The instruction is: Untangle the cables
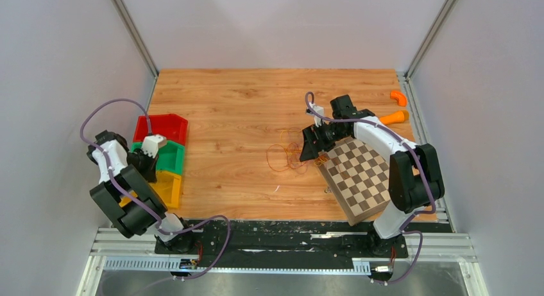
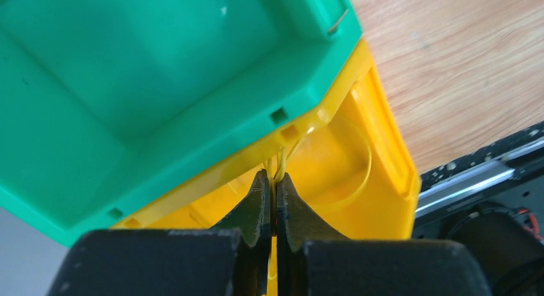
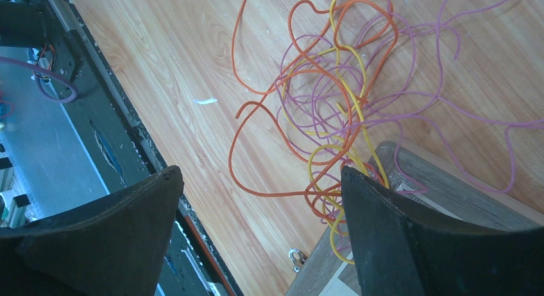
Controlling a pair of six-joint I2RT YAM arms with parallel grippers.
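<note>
A tangle of thin orange, yellow and purple cables (image 1: 287, 156) lies on the wooden table by the left corner of the chessboard (image 1: 362, 174). In the right wrist view the tangle (image 3: 333, 116) spreads over the wood and onto the board's edge (image 3: 442, 193). My right gripper (image 3: 260, 174) is open and empty, its jaws wide apart just above the tangle's near side; it also shows in the top view (image 1: 314, 148). My left gripper (image 2: 274, 175) is shut on a thin yellow cable (image 2: 280, 161) over the yellow bin (image 2: 385, 200), far left of the tangle (image 1: 149, 167).
Red (image 1: 168, 126), green (image 1: 172, 156) and yellow (image 1: 168, 188) bins stand in a row at the left edge. Two orange pieces (image 1: 398, 97) (image 1: 394, 117) lie at the back right. A small metal hook (image 3: 296, 257) sits by the board's corner.
</note>
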